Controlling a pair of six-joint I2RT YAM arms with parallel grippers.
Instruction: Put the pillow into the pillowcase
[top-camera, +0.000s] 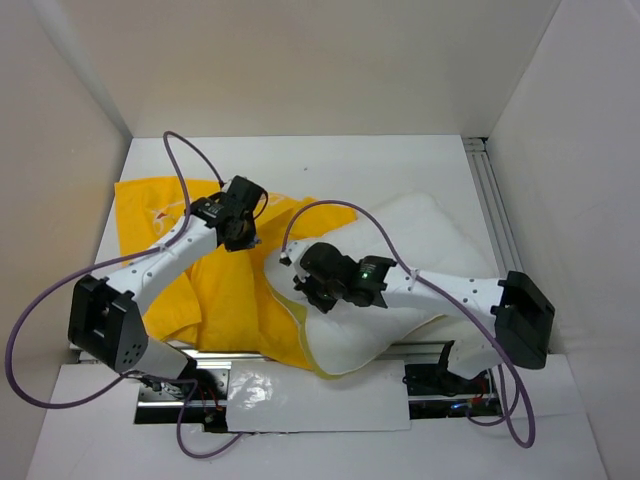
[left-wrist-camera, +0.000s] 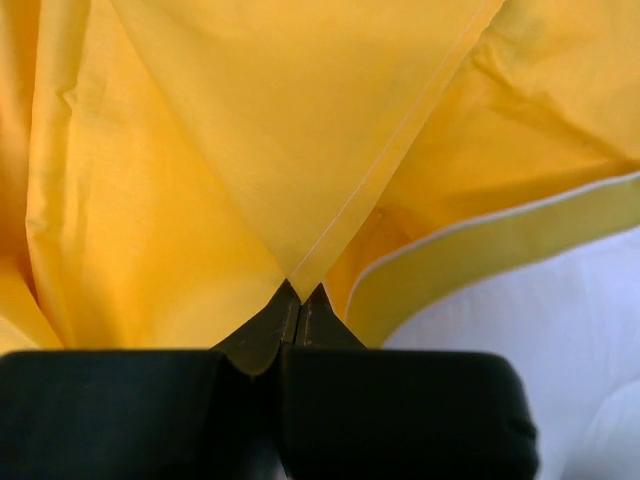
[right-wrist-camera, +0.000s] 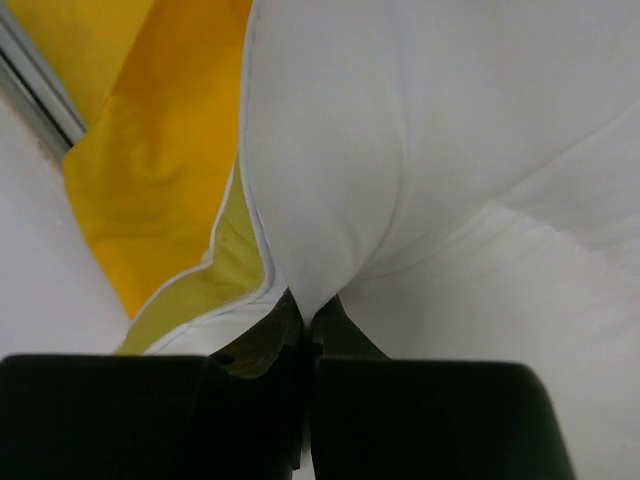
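The left gripper (left-wrist-camera: 300, 300) is pinched shut on a hem fold of the limp, light pillowcase (top-camera: 225, 295), which lies rumpled at the left of the table (top-camera: 400, 160). The right gripper (right-wrist-camera: 310, 318) is clamped on a tuck of the soft, squashy pillow (top-camera: 430, 245) just beside it. Both will sag, so hems and corners should hold best, and the pillow's long axis seems to run near-left to far-right, with its yellow strip (left-wrist-camera: 480, 250) towards the pillowcase.
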